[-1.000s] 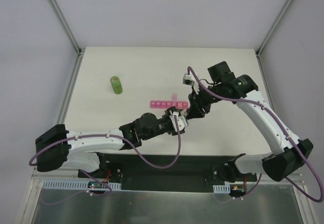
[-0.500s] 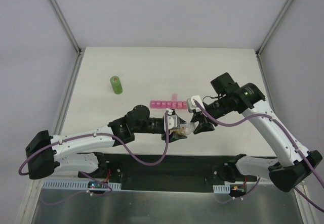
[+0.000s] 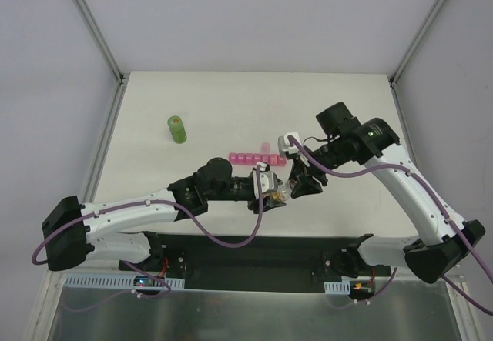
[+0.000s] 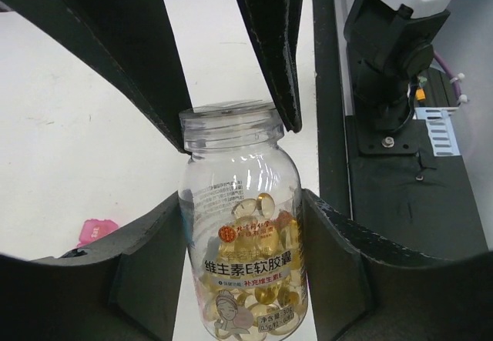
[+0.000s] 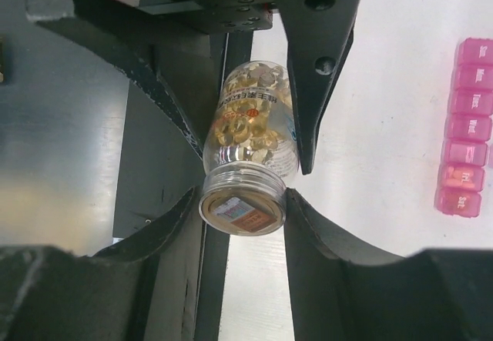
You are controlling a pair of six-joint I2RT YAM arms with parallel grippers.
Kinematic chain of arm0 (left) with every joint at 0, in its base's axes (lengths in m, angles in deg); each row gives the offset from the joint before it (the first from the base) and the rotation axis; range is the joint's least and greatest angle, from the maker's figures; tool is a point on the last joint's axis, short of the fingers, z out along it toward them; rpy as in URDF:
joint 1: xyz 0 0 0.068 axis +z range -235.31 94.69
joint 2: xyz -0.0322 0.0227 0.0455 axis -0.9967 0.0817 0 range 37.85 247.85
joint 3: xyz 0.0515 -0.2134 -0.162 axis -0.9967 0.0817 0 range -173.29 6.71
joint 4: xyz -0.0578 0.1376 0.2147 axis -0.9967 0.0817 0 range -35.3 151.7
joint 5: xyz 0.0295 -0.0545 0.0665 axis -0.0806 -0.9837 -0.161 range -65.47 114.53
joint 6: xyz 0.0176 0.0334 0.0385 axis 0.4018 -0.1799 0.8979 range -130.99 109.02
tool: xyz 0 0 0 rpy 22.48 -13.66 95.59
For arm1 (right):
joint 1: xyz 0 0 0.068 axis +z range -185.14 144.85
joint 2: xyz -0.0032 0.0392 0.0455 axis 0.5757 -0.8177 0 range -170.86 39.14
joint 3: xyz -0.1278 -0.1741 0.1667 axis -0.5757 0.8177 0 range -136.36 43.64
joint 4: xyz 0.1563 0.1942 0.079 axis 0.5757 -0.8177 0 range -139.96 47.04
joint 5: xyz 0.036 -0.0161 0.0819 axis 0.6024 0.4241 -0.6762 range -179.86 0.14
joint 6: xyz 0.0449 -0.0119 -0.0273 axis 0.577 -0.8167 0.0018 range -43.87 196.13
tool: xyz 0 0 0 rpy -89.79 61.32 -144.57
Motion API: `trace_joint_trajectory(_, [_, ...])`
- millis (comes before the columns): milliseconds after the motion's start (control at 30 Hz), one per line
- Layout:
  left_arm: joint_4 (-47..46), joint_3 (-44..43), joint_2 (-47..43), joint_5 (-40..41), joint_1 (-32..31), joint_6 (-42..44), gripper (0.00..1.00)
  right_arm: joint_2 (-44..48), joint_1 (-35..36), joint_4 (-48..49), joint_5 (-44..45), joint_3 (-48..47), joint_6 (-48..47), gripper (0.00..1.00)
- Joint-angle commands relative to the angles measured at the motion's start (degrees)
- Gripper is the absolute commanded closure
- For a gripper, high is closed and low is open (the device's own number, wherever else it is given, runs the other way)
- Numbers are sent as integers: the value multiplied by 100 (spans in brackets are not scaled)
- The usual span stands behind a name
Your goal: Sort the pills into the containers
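Note:
A small clear bottle [image 3: 279,195] hangs over the table, held between both arms. The pills [image 4: 250,249] are yellow-brown capsules heaped inside it. My left gripper [image 4: 243,268] is shut on the bottle's body [image 5: 254,118]. My right gripper [image 5: 241,202] is shut on its clear cap [image 5: 241,206], with a finger pressed to each side. In the left wrist view the cap [image 4: 229,122] sits between the right arm's dark fingers [image 4: 269,48]. The containers [image 3: 258,158], a pink strip of compartments [image 5: 466,125], lie just beyond the grippers.
A green cylindrical bottle [image 3: 178,129] stands at the far left of the white table [image 3: 347,110]. The black base rail [image 3: 254,245] runs along the table's near edge. One pink lid [image 3: 266,147] stands open on the strip.
The two grippers and the bottle have come from beside the pink strip toward the near edge. The right wrist has swung round and now sits a little farther back than half a second ago.

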Motion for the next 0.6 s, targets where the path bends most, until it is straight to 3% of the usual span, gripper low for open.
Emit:
trace_joint_trajectory(0, [811, -89, 230, -249, -74, 454, 62, -116, 140, 249, -512, -528, 257, 97])
trace_joint_trajectory(167, [829, -37, 203, -205, -74, 533, 43, -204, 158, 267, -424, -510, 363, 98])
trace_joint_trajectory(300, [724, 42, 186, -240, -74, 489, 35, -230, 149, 337, -538, -484, 468, 99])
trace_joint_trajectory(467, [469, 209, 89, -240, -74, 410, 30, -257, 149, 372, -608, -457, 521, 99])
trace_joint_trajectory(567, [390, 245, 37, -214, -74, 375, 32, -265, 149, 407, -609, -431, 565, 99])
